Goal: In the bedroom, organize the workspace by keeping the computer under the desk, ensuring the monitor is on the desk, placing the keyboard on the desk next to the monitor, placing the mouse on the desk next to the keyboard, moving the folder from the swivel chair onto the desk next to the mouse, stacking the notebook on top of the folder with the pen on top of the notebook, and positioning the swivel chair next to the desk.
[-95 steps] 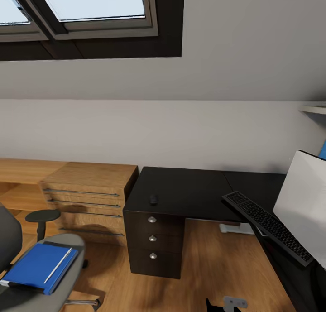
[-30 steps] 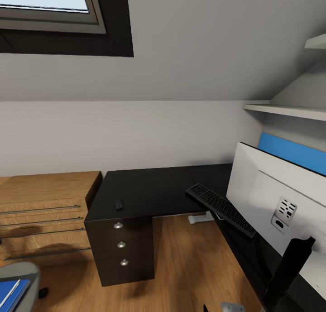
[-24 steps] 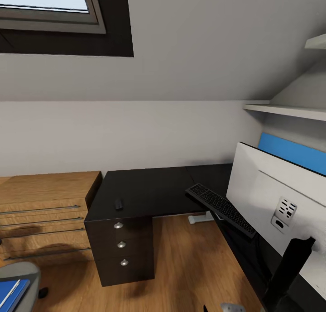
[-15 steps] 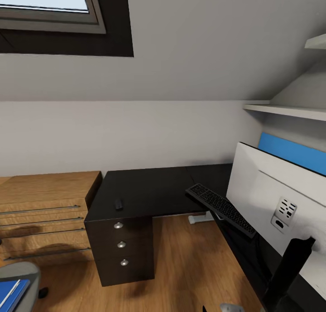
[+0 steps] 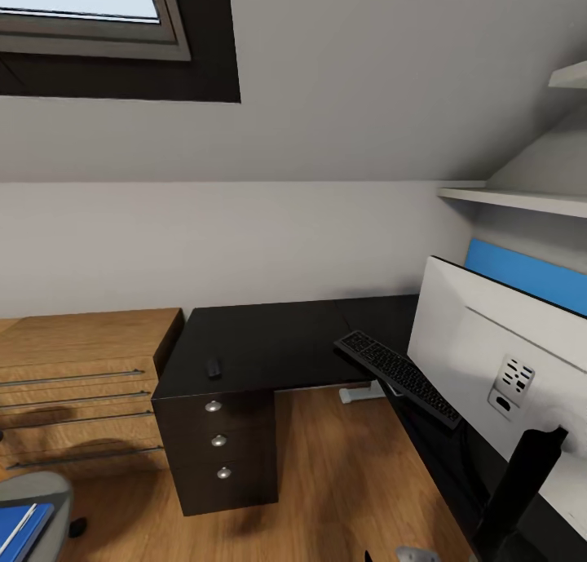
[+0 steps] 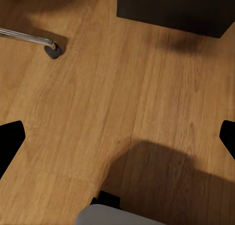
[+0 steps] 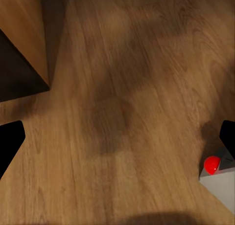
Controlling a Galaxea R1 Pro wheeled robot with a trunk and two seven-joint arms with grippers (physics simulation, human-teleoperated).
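The black L-shaped desk (image 5: 277, 342) fills the corner. The small black mouse (image 5: 214, 368) lies near its front left edge, above the drawer unit (image 5: 218, 441). The keyboard (image 5: 398, 376) lies aslant over the desk's inner edge, beside the monitor (image 5: 481, 350), whose white back faces me. A corner of the blue folder (image 5: 23, 531), with a pale strip like the pen (image 5: 16, 524) on it, rests on the swivel chair's grey seat (image 5: 41, 490). Both the left gripper (image 6: 117, 137) and the right gripper (image 7: 117, 137) hang open over the wooden floor. The computer and notebook are out of view.
A light wooden chest of drawers (image 5: 81, 374) stands left of the desk. A blue wall panel (image 5: 526, 272) and a white shelf (image 5: 514, 199) are behind the monitor. A chrome chair leg with a caster (image 6: 51, 49) lies near the left gripper. A red button (image 7: 212, 165) shows near the right gripper.
Since 3.2 s ago the head view has swung right, so the chair and folder now sit at the lower left corner. Over the last second nothing has moved.
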